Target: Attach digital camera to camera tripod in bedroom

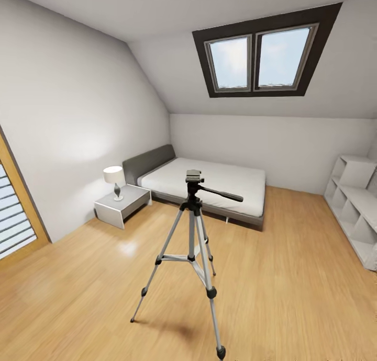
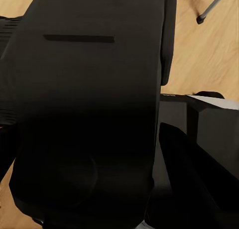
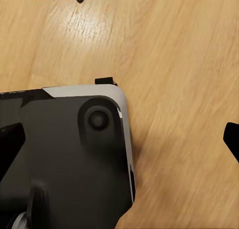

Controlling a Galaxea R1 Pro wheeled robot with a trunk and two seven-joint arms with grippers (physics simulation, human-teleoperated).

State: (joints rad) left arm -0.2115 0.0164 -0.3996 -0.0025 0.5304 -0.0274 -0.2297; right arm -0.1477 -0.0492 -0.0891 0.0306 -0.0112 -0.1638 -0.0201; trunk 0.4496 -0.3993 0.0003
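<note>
Facing the camera tripod [image 1: 192,235], planted on the wood floor [image 1: 293,277] before the bed [image 1: 209,185], head plate bare for mounting. Can't tell either claw's state.

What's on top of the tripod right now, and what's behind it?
The camera tripod carries just its grey-black head plate and pan handle; no camera is mounted. Behind it stands the low grey bed with a white mattress. The tripod's head covers a small patch of that mattress.
</note>
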